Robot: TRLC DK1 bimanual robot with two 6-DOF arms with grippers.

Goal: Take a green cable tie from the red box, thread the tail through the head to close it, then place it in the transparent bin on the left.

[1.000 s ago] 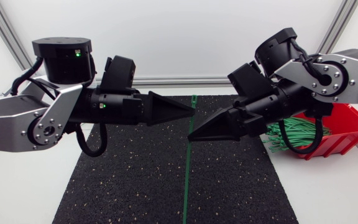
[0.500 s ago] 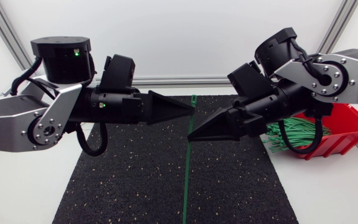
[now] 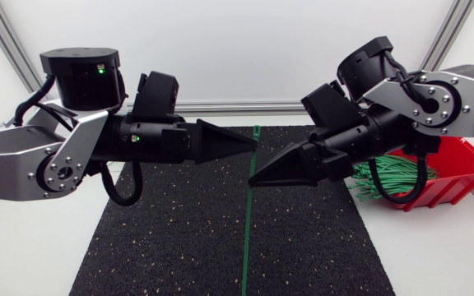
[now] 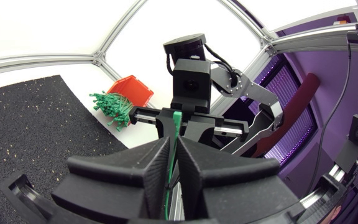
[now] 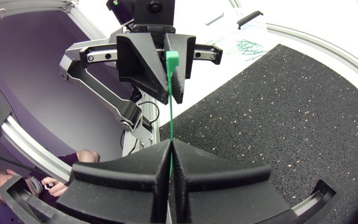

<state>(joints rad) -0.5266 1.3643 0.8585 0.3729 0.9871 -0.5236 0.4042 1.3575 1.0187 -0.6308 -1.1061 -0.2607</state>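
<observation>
MID-TABLE HANDOVER: Two robot arms are meeting over the middle of a black speckled rubber mat (image 3: 179, 238), sharing one long, thin green plastic cable tie (image 3: 248, 222) between them. The matte black left gripper (image 3: 252, 146) is pinching the strap just below its square head, wedge fingers pressing on it from both sides. The matte black right gripper (image 3: 253, 182), almost nose to nose with it, is clamping the same strap a little farther along.

The tie is lying straight, its long axis crossing the line of the two arms. Its head is poking out past the left gripper toward the far edge of the table, and its long tail is running free past the right gripper toward the near edge. Nothing is threaded yet.

The coming move is looking like a release, with the right gripper letting go and the tail hanging free. The right gripper is the nearer to that loose end, and the left gripper is the one at the head.

The open-topped red plastic box (image 3: 459, 164), with a bundle of spare green ties (image 3: 381, 185) spilling from its front, is sitting behind the right arm. The transparent plastic bin (image 5: 257, 29), some green ties showing in it, is waiting well apart beyond the left arm, visible only from the right wrist.
</observation>
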